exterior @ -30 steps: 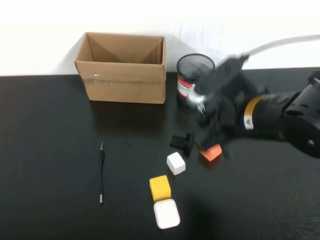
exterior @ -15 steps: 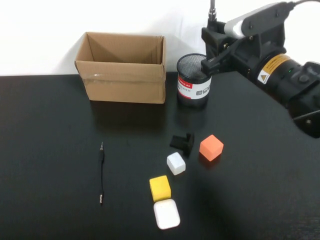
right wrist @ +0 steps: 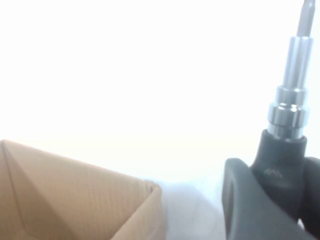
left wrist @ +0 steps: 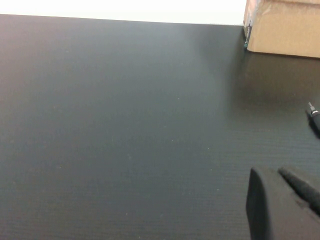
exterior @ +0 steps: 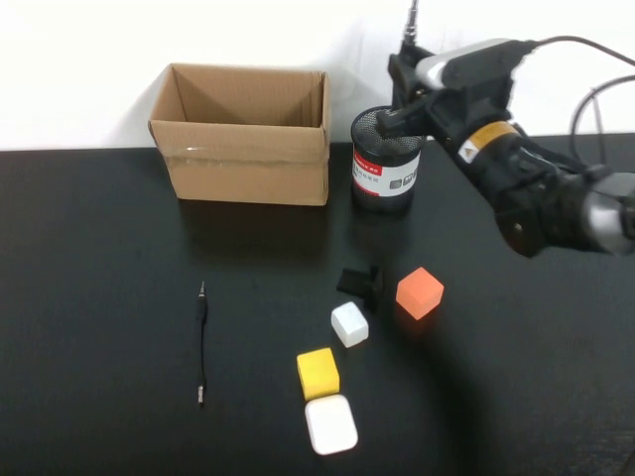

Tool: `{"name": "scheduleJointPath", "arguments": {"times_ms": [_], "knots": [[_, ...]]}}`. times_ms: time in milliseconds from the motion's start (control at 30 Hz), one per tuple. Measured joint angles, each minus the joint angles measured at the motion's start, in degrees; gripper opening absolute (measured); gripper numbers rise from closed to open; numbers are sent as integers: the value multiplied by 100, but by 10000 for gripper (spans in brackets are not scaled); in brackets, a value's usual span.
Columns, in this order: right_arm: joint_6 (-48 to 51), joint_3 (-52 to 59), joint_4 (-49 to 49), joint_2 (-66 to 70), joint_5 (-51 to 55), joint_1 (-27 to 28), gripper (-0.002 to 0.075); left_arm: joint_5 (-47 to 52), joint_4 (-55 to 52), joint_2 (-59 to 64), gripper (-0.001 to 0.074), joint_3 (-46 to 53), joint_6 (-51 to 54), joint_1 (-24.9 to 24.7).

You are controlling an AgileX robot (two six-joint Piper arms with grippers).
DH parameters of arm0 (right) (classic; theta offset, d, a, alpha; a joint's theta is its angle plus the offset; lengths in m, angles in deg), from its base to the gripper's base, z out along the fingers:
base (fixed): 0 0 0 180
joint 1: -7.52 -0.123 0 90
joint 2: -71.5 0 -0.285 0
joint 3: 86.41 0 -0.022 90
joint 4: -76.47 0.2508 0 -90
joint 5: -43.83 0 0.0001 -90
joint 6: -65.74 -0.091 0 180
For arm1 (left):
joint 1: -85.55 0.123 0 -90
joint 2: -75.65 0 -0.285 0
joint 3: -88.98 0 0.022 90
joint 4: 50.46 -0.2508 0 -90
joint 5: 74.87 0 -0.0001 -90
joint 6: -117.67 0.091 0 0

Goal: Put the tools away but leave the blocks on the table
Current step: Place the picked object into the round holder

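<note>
My right gripper [exterior: 406,84] is shut on the thick black-handled screwdriver [exterior: 411,22]. It holds the tool upright just above the black mesh cup [exterior: 386,164], metal shaft pointing up. The right wrist view shows the black handle [right wrist: 281,152] between the gripper's fingers [right wrist: 245,200]. The short black cable [exterior: 202,342] lies on the table [exterior: 89,297] at the left; its tip shows in the left wrist view [left wrist: 314,117]. The orange [exterior: 419,292], white [exterior: 349,323] and yellow [exterior: 317,373] blocks sit at centre. The scissors are not in view. My left gripper [left wrist: 285,202] hovers low over the table.
An open cardboard box [exterior: 243,134] stands at the back, left of the mesh cup. A small black object [exterior: 362,283] lies beside the orange block. A white rounded case [exterior: 330,423] lies near the front edge, just below the yellow block.
My right arm has risen from low over the blocks and swung back to the mesh cup, carrying the thick screwdriver. The blocks and the short black cable have not moved.
</note>
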Motion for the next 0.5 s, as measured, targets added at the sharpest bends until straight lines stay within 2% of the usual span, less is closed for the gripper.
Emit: {"name": "scheduleJointPath", "arguments": {"times_ms": [100, 133, 167, 233, 400, 500], "knots": [[121, -307, 0, 237, 71, 0, 118, 0, 0, 0, -4, 0, 0, 0], [-14, -6, 43, 277, 459, 0, 158, 0, 0, 0, -4, 0, 0, 0], [190, -398, 0, 289, 203, 0, 197, 0, 0, 0, -4, 0, 0, 0], [273, -407, 40, 288, 298, 0, 233, 0, 0, 0, -4, 0, 0, 0], [317, -395, 84, 179, 492, 0, 235, 0, 0, 0, -4, 0, 0, 0], [288, -395, 60, -124, 1128, 0, 235, 0, 0, 0, -4, 0, 0, 0]]}}
